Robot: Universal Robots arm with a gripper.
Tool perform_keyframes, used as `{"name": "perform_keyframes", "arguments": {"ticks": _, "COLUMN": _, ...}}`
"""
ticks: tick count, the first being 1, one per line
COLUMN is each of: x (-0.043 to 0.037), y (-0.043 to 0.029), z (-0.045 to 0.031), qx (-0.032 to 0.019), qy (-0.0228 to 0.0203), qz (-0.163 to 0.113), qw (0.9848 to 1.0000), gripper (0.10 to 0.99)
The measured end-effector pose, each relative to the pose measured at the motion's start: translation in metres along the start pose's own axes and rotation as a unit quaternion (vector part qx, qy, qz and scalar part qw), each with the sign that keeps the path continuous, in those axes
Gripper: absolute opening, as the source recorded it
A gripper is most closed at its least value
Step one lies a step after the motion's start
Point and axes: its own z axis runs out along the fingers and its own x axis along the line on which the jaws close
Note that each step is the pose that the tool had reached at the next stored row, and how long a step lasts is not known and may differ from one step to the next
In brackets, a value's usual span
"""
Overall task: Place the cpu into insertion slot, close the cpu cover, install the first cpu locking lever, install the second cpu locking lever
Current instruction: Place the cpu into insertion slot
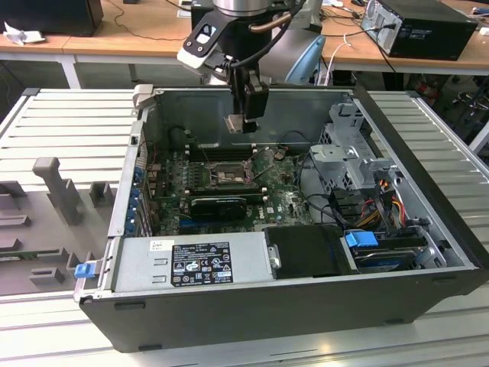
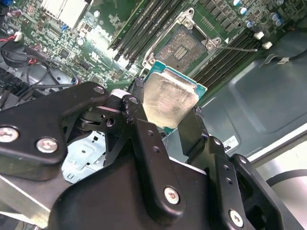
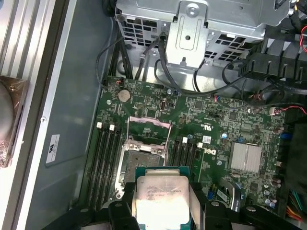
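Gripper (image 2: 168,108) fingers are shut tight on the cpu (image 2: 170,98). One black finger presses on each of two opposite sides of the little square chip. Its shiny silver top faces the camera in both wrist views, and a thin green edge shows around it.

In the exterior view the cpu hangs up in the air inside the open computer case (image 1: 229,306). It is above the green board (image 3: 216,120) and touches nothing but the gripper.

The insertion slot (image 3: 144,158) sits on the board below the chip. It is a dark square with a metal rim, and nothing lies in it. The cpu cover (image 3: 149,125) is flipped up and open at one end of the slot. In the second wrist view a thin metal lever (image 2: 237,48) sticks out from the side of the slot.

Long black memory slots (image 3: 103,158) run along both sides of the insertion slot. A black card (image 1: 218,205) stands on the board near it. A grey power box (image 1: 191,260) fills the front of the case. A metal cage (image 3: 192,28) with dark wires sits at one end.

The case lies open on a ribbed grey worktop (image 1: 69,122).
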Motion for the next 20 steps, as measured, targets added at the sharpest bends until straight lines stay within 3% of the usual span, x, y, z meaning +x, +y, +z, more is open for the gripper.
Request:
{"name": "perform_keyframes", "arguments": {"ticks": 11, "x": -0.0001, "y": -0.0006, "z": 0.0066, "qx": 0.0, "qy": -0.0001, "qz": 0.002, "qw": 1.0, "gripper": 0.529}}
{"name": "perform_keyframes", "arguments": {"ticks": 20, "x": -0.0002, "y": -0.001, "z": 0.0116, "qx": -0.0005, "qy": -0.0024, "qz": 0.028, "qw": 0.9996, "gripper": 0.529}}
